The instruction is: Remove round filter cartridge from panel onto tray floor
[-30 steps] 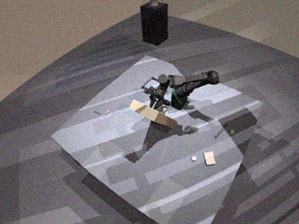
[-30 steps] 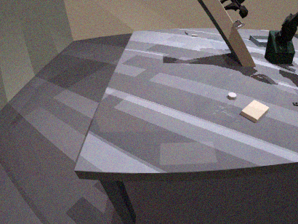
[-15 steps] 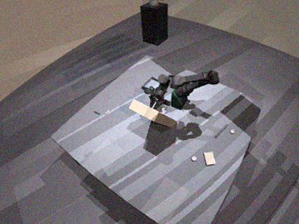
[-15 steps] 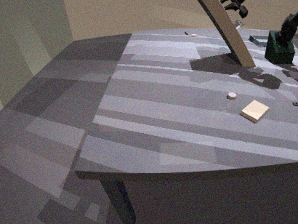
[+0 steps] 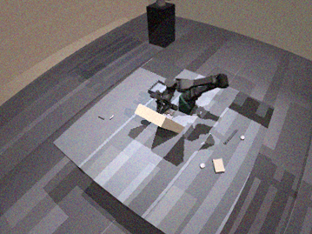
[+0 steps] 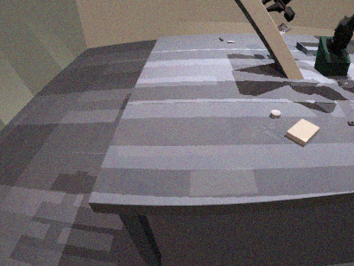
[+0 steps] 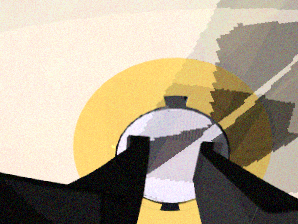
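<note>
- Cartridge face (image 7: 172,187): pale and smooth, like satin metal or plastic.
- Ring around it (image 7: 97,135): flat yellow, matt, like paint.
- Service panel (image 5: 149,115) (image 6: 274,41): pale tan and matt, plain wood or board by its look.
- Gripper (image 5: 164,103) (image 6: 282,9) (image 7: 170,152): black fingers, matt, like plastic.
- Arm's base (image 5: 184,105) (image 6: 326,65): dark green, plastic-like.
- Small block (image 5: 218,165) (image 6: 303,131): light, wood-like, matt.
- Table top (image 5: 126,169) (image 6: 173,151): grey and smooth-looking; its material is unclear.

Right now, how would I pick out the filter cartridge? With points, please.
Find the yellow disc (image 7: 95,130) on the service panel (image 7: 40,75). The cartridge (image 7: 170,192) is the pale round face within it, distinguished by its thin dark outline, with a dark notch above and below.
</note>
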Available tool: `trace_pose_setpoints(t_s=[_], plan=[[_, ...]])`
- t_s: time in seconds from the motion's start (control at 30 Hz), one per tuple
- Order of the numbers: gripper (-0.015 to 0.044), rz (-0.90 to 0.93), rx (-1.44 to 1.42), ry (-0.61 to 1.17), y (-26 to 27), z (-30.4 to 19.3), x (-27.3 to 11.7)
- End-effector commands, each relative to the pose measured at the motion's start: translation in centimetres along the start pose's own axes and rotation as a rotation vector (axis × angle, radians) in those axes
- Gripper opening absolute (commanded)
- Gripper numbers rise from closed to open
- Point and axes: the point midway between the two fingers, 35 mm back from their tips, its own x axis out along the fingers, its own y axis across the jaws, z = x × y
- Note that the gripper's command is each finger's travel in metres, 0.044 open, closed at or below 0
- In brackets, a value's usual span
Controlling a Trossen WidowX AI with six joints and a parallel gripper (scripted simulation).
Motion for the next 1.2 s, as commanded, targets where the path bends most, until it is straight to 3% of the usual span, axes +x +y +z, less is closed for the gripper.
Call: trace_pose_setpoints(t_s=[0.0, 0.1, 0.17, 0.5, 1.17], plan=[[0.0070, 0.010, -0.005, -0.011, 0.2, 0.0, 0.1], [0.0050, 0.010, -0.005, -0.011, 0.2, 0.0, 0.1], [0.0000, 0.010, -0.005, -0.011, 0.2, 0.0, 0.1], [0.0000, -0.017, -0.254, -0.045, 0.1, 0.1, 2.4], [0.0000, -0.038, -0.950, -0.041, 0.0, 0.1, 2.7]])
